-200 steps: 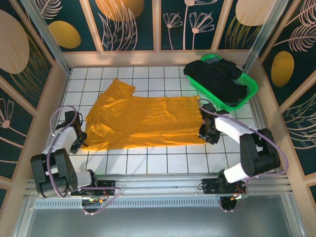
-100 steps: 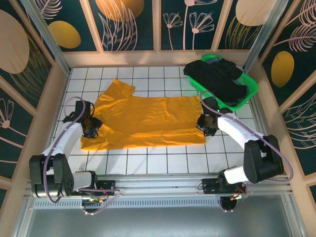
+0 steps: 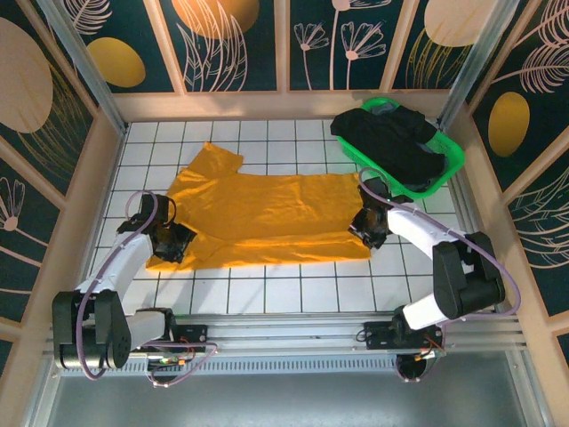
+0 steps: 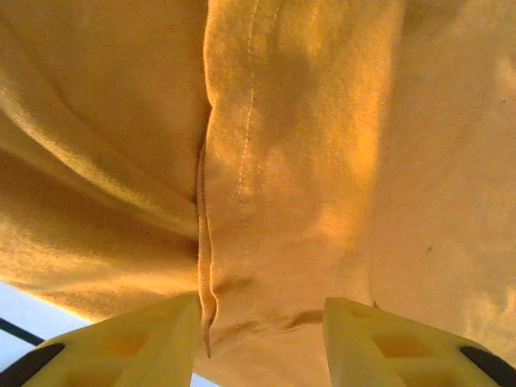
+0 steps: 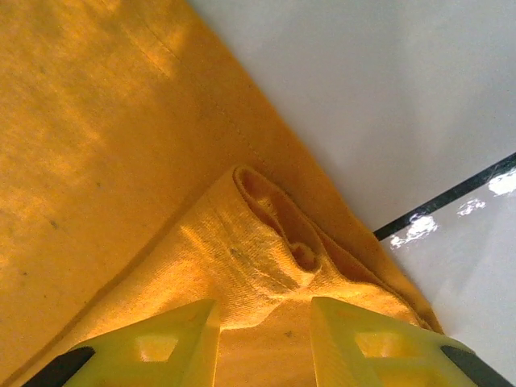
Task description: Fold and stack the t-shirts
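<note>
Centre of tiled table (image 3: pixel 267 285): mustard t-shirt (image 3: pixel 267 218) spread flat; black t-shirt (image 3: pixel 391 142) far right, in green basket (image 3: pixel 452 165). Wrist views settle what overhead leaves unclear: left gripper (image 4: pixel 260 322) and right gripper (image 5: pixel 264 322) both apart, straddling mustard folds.

mustard t-shirt (image 3: pixel 267 218): plain orange-yellow | black t-shirt (image 3: pixel 391 142): plain black | basket (image 3: pixel 452 160): bright green | table (image 3: pixel 267 285): white tiles, dark grout lines | walls (image 3: pixel 249 62): dark teal — gold discs, pale line-drawn leaves | wall frame (image 3: pixel 284 105): pale wood | arms (image 3: pixel 418 233): white, black joints | left gripper (image 4: pixel 260 330), right gripper (image 5: pixel 264 330): yellow fingers (image 4: pixel 121 347)
</note>
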